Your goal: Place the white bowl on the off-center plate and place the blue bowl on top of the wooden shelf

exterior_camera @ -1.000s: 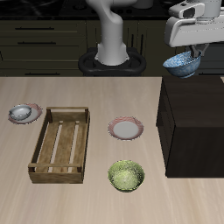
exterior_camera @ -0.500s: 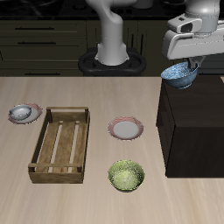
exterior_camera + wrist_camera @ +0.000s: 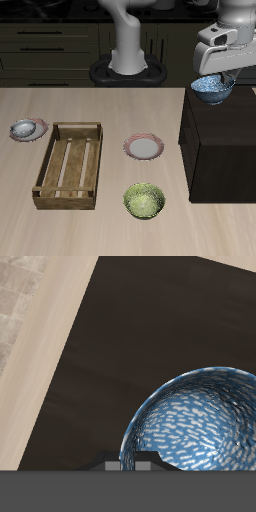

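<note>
Looking straight down on a blue bowl (image 3: 195, 421), its inside mottled with white speckles, cut off at the frame's edge. Held at the rim by a grey gripper (image 3: 133, 463), only the finger ends visible. Beneath the bowl, the flat, very dark brown top of a wooden shelf (image 3: 110, 346). Beyond the shelf's straight slanting edge, a pale wood-grain table (image 3: 30, 326).
</note>
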{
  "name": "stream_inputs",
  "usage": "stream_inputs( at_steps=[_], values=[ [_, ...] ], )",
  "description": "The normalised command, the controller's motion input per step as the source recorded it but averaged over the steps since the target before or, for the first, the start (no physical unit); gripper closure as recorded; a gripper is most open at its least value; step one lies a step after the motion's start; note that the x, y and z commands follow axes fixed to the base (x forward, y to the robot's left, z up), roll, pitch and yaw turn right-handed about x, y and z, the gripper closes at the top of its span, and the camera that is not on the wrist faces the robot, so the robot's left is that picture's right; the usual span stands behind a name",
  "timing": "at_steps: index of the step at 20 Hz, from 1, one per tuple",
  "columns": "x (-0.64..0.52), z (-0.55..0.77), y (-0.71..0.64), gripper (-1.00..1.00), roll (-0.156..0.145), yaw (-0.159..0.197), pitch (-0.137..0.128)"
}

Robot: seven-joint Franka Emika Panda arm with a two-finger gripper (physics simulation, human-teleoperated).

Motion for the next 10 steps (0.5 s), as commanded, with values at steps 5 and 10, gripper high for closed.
stream_inputs(
  at_steps=[5, 10],
  values=[
    [-0.08, -0.02, 0.08, -1.0, 0.032, 0.005, 0.003],
    [-0.06, 0.01, -0.03, -1.0, 0.013, 0.011, -0.008]
  ],
)
